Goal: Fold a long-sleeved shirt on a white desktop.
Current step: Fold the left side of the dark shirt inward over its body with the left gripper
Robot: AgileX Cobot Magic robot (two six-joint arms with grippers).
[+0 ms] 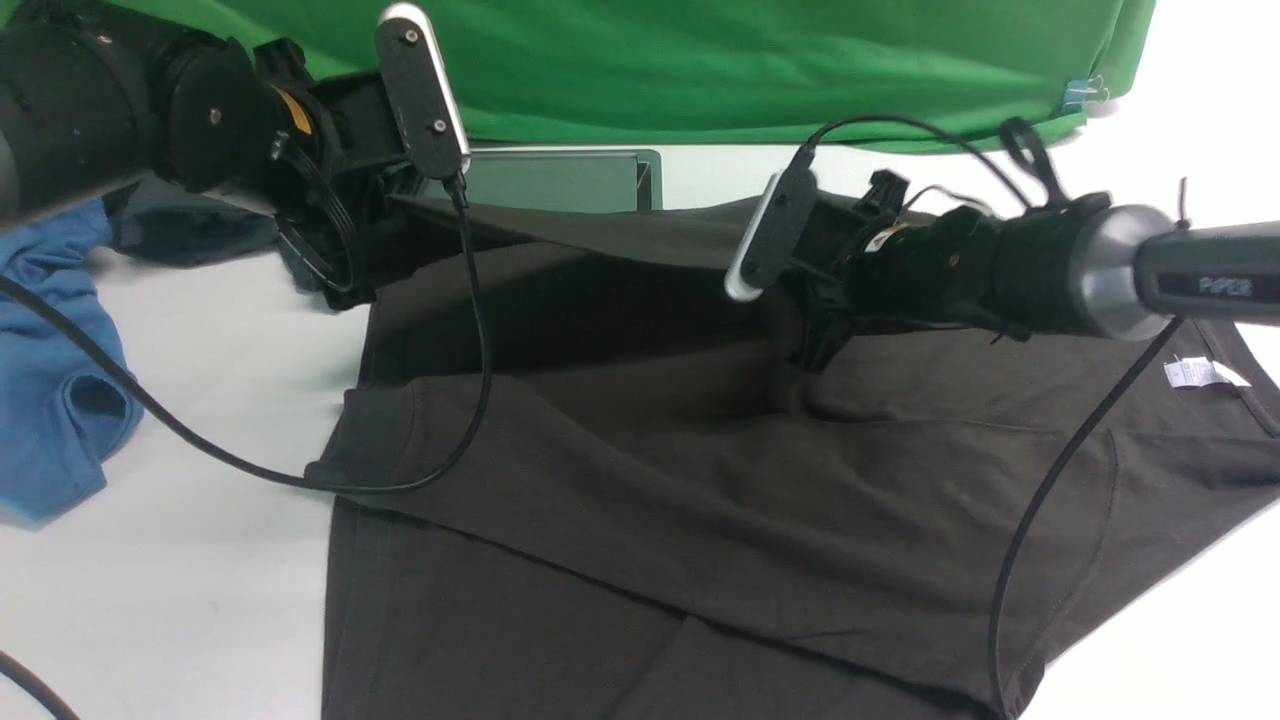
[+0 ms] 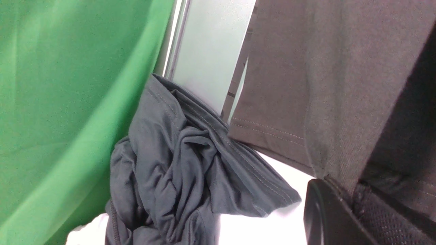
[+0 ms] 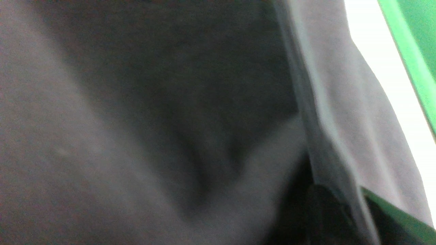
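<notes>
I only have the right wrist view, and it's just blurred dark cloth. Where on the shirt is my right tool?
Observer: In the front view the right tool is down on the long-sleeved shirt near its middle. It looks closed on a pinch, with cloth puckered around it.
Operator: And the left tool?
Observer: The left tool is shut on a hemmed edge of the shirt, holding it up off the white desktop.
Operator: Anything close to that lifted edge?
Observer: A crumpled grey garment lies on the desktop right beside the raised hem.
</notes>
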